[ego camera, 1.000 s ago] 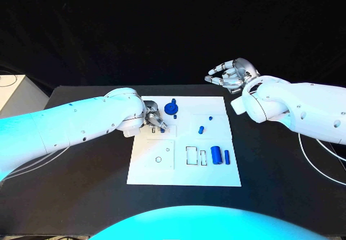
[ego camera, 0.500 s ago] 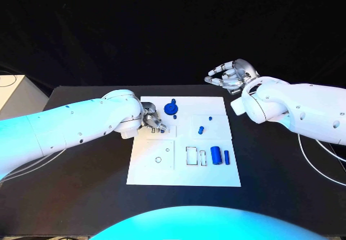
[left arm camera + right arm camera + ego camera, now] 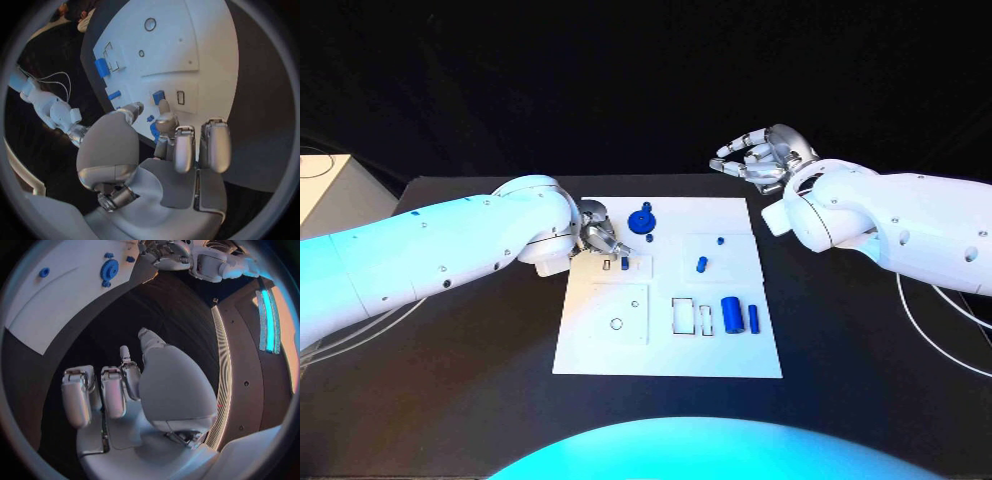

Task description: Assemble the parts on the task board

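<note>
From the head view, the left hand (image 3: 599,237) sits low over the white board's (image 3: 668,350) far left corner, holding nothing, fingers a little apart. The left wrist view shows a small blue peg (image 3: 159,96) beside a slot, just past the fingertips (image 3: 164,107). The right hand (image 3: 762,155) hangs past the board, fingers curled, empty. A blue gear (image 3: 643,219) stands near the left hand.

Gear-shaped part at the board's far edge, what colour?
Blue. The gear-shaped part shows best in the right wrist view, on the white task board beside the left hand.
</note>
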Robot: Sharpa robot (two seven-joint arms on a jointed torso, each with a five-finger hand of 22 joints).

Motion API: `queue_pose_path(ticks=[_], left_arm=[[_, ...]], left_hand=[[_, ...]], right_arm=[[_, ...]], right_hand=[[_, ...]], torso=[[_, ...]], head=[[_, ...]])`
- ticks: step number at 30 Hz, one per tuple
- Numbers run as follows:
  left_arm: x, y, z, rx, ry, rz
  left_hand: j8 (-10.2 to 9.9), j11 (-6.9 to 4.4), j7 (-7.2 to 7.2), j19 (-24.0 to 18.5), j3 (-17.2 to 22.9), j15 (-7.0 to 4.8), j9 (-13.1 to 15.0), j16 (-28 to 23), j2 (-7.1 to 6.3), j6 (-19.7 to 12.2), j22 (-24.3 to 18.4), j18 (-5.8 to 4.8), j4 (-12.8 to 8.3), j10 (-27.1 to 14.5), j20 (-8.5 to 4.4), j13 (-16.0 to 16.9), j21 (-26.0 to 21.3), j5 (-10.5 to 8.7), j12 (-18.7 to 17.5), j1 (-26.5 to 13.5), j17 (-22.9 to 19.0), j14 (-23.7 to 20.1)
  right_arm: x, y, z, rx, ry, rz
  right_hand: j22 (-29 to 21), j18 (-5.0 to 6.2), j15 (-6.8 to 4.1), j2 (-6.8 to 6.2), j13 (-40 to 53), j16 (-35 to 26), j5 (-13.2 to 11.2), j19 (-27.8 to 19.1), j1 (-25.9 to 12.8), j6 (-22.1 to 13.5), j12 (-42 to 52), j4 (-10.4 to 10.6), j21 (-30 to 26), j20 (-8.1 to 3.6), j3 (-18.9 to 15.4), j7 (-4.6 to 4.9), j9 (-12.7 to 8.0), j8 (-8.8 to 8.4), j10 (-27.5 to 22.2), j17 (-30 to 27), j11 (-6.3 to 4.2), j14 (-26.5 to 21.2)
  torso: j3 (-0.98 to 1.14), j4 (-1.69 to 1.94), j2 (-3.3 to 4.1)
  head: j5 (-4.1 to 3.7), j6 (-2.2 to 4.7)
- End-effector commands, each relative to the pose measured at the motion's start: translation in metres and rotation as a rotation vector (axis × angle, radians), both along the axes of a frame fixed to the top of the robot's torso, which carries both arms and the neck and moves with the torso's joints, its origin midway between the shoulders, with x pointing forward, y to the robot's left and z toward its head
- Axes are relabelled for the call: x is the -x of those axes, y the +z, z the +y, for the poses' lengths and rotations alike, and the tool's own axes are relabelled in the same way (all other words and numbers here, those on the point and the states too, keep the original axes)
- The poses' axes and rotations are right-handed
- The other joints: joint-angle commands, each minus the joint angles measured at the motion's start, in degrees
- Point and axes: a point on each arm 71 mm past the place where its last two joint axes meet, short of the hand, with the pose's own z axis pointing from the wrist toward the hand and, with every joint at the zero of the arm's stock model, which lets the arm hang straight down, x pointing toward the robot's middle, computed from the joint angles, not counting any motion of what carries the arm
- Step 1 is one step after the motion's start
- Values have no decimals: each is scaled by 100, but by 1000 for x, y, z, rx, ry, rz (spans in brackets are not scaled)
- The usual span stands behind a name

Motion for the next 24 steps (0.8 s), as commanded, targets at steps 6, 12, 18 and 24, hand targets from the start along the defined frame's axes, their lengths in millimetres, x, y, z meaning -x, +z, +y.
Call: queue_pose_path(ticks=[6, 12, 18, 24], left_arm=[[-8, 21, 10, 84, 30, 30], [-27, 35, 28, 94, 72, 2], [-43, 38, 42, 82, 109, -19], [-54, 38, 48, 52, 132, -32]], left_hand=[[-104, 63, 93, -63, -59, 16, 3, -17, 92, -170, 24, -61, -13, -268, 28, -340, -70, 87, -270, 305, 1435, 571], [-147, 110, 143, -142, -20, 61, 10, -50, 160, -287, -90, -35, -17, -439, 61, -506, -128, 123, -401, 499, 1376, 551], [-156, 122, 157, -161, 8, 72, 13, -64, 155, -318, -116, -28, -11, -482, 71, -535, -142, 118, -420, 567, 1352, 543], [-157, 149, 186, -169, -86, 94, 20, -67, 82, -334, -123, -27, 2, -507, 84, -546, -149, 74, -417, 501, 1347, 540]], right_arm=[[-1, -1, -1, 4, 10, -5], [0, -1, -3, 4, 8, -3], [0, -1, -3, 4, 9, -2], [0, -1, -4, 4, 7, -2]], right_hand=[[1385, -36, 43, -8, 565, -26, -25, 514, -37, -44, -28, 12, -18, 39, 12, 0, -5, 28, -27, 863, 0, 444], [1385, -36, 43, -8, 565, -26, -25, 514, -37, -44, -28, 12, -18, 39, 12, 0, -5, 28, -27, 863, 0, 444], [1383, -36, 43, -8, 559, -28, -25, 512, -56, -48, -33, 14, -22, 39, 9, 0, -5, 33, -33, 859, 0, 443], [1383, -36, 43, -8, 559, -28, -25, 512, -56, -48, -33, 14, -22, 39, 9, 0, -5, 33, -33, 859, 0, 443]], torso=[[-1, -2, 7], [3, 3, 22], [-6, -7, 64], [0, 4, 84]], head=[[-8, 96], [42, 97], [52, 128], [60, 156]])
